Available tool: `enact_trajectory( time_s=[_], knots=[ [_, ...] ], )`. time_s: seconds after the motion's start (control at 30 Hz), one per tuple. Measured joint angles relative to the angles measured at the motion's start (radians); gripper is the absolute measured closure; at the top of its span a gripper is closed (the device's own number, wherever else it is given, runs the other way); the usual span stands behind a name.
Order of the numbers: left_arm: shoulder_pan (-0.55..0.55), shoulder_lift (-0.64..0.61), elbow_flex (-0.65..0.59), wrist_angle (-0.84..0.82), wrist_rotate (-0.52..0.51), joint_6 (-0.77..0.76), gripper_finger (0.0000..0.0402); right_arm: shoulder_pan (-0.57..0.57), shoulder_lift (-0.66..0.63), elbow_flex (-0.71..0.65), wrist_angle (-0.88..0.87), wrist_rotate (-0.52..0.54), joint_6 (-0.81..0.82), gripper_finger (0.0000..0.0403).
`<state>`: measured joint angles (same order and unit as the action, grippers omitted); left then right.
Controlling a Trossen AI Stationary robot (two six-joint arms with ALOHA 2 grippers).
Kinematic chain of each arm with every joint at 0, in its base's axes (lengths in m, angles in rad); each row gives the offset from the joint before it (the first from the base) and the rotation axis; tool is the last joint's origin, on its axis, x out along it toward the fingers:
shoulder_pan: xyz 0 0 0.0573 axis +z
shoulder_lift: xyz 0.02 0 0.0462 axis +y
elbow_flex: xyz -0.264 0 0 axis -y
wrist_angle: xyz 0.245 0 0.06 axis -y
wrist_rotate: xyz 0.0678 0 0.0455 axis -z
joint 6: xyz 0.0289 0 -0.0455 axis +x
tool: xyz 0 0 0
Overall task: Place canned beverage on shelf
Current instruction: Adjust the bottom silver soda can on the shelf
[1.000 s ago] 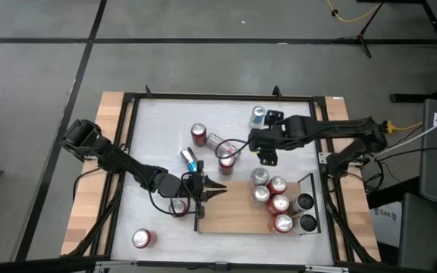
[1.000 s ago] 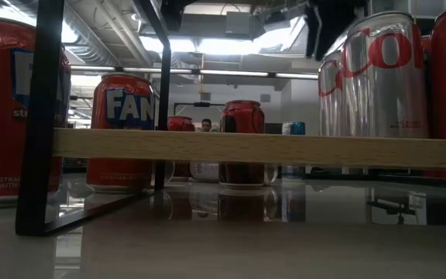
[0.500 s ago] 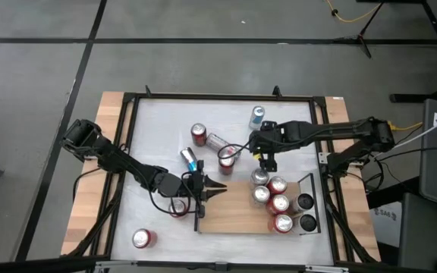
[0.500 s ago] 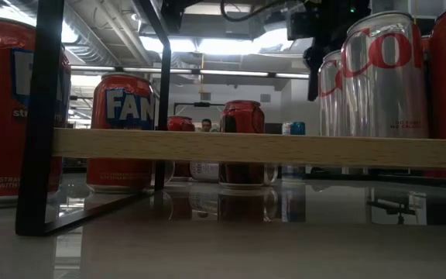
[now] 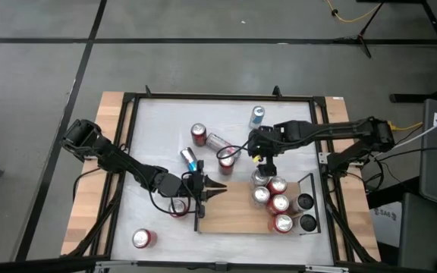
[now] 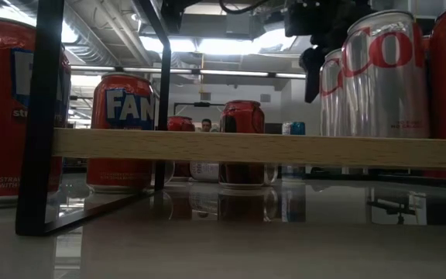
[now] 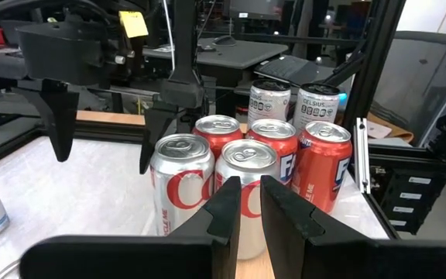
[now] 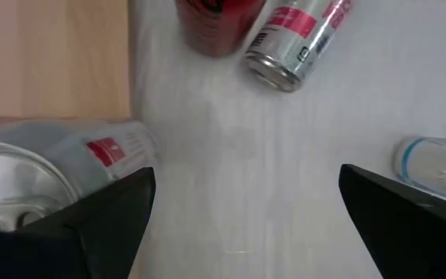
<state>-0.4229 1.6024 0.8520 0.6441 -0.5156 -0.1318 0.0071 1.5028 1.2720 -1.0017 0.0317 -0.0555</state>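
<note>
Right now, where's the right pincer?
In the high view the right pincer hangs open at the shelf's far edge, right of table centre, beside the silver can at the back of the can cluster.

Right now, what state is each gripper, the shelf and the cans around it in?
Right gripper: open, empty, hanging by the silver can at the shelf's far edge.
Left gripper: shut, empty, over the shelf's left end.
Shelf: raised above the table on its black frame, cans upright at its right end.
Slim silver can: lying on its side on the table.
</note>
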Motion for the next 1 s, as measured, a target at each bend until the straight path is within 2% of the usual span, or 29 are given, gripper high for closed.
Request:
enact_trajectory(
  time_s=[0.17,0.33,0.53,0.8,1.0],
  knots=[
    [0.000,0.000,0.000,0.000,0.000,0.000,0.0357,0.001,0.000,0.000,0.002,-0.042,0.006,0.0004],
    [0.000,0.000,0.000,0.000,0.000,0.000,0.0357,0.048,0.000,0.000,0.003,-0.040,0.022,0.0004],
    [0.002,0.000,0.000,0.000,0.000,0.000,0.0357,0.100,0.000,0.000,0.013,0.054,0.025,0.0004],
    [0.004,0.000,0.000,0.000,0.000,0.004,0.0357,0.098,0.000,0.000,0.013,0.113,0.025,0.0004],
    [0.025,0.000,0.000,0.002,0.000,0.004,0.0357,0.098,0.000,0.029,0.005,0.115,0.023,0.0004]
  ],
)
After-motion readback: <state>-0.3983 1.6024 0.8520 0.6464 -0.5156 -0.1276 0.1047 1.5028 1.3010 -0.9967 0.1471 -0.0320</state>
